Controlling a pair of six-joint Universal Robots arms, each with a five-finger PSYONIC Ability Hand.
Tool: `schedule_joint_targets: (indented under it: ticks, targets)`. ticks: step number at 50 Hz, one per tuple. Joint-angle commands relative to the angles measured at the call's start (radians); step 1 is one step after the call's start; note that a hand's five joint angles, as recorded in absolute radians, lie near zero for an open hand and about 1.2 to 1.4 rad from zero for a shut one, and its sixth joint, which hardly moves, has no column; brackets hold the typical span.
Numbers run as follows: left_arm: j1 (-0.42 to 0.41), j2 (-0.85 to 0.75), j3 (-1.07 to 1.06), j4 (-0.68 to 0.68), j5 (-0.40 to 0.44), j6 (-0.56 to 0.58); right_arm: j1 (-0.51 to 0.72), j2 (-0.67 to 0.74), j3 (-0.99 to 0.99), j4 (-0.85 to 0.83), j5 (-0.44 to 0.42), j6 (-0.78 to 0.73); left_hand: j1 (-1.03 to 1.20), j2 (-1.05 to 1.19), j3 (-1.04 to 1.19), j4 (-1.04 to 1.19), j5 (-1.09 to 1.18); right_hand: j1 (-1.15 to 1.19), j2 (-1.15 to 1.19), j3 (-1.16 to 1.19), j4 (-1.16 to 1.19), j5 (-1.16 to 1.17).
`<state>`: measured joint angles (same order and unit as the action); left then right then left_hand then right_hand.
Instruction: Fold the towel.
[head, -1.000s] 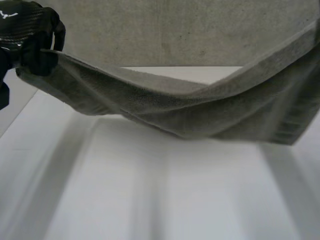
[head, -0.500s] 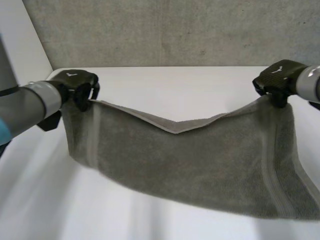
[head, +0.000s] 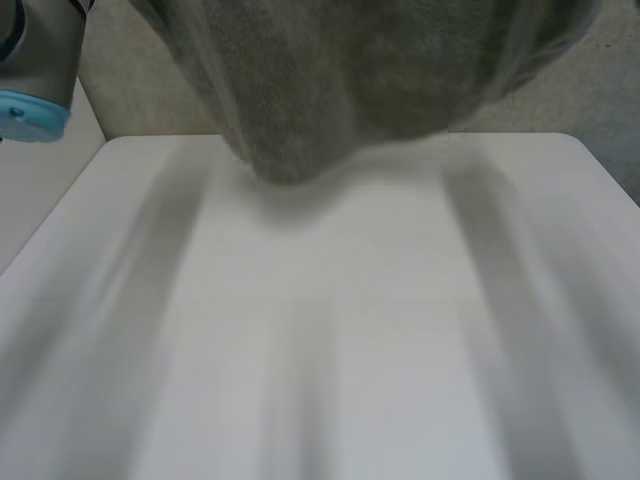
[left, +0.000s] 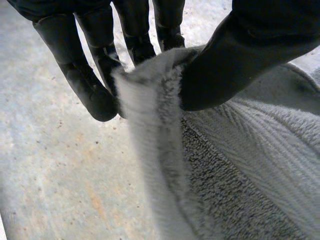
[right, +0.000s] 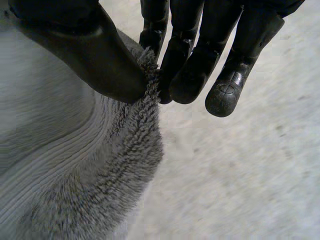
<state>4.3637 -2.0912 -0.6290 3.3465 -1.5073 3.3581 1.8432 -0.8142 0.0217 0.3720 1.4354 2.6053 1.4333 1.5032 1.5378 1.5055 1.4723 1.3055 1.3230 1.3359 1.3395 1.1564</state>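
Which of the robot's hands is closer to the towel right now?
Neither, because both are touching it. The left hand pinches the towel at its edge between thumb and fingers. The right hand pinches the towel's edge the same way.

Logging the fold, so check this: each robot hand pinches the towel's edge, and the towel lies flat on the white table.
Not flat. The head view shows the towel hanging raised above the table. The rest holds: the left robot hand and right robot hand each pinch its edge between thumb and fingers.
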Motion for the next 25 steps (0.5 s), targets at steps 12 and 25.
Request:
schedule_joint_targets:
  ticks: [12, 25]
  targets:
    - [0.037, -0.099, -0.624, 0.126, 0.096, 0.012, 0.053, 0.105, 0.578, 0.039, -0.046, -0.180, -0.037, -0.107, -0.142, -0.109, -0.251, 0.091, 0.073, 0.060, 0.057, 0.065]
    - [0.115, -0.019, -0.902, 0.146, 0.156, 0.207, 0.016, -0.034, 0.875, -0.050, -0.069, -0.165, -0.037, -0.107, -0.142, -0.109, -0.251, 0.091, 0.073, 0.060, 0.057, 0.065]
